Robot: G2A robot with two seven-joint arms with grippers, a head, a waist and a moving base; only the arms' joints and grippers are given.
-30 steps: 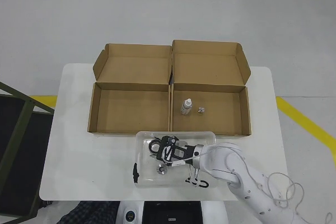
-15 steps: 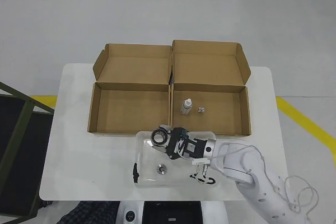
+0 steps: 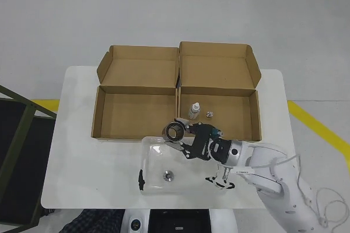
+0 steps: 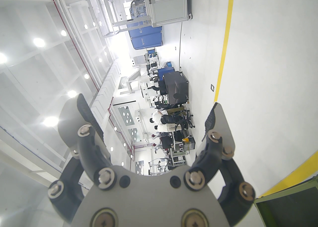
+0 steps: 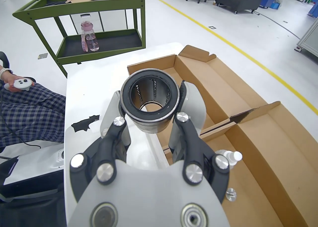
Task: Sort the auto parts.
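Linear bearing [image 3: 175,130]: steel sleeve with black end rings and an open bore. It is hanging over the far rim of the clear tray [image 3: 153,157], near the seam between the left box [image 3: 134,113] and the right box [image 3: 239,116]. It is probably heavy, rigid and slick, best held across the mid-barrel. The right gripper [image 5: 151,100] is pinching it there. The left gripper [image 4: 149,109] is pointing away, jaws spread, carrying nothing. A small bottle [image 3: 193,110] is lying in the right box.

No readable text. Print on pink bottle [image 5: 89,39] on green cart [image 5: 87,7] too small.
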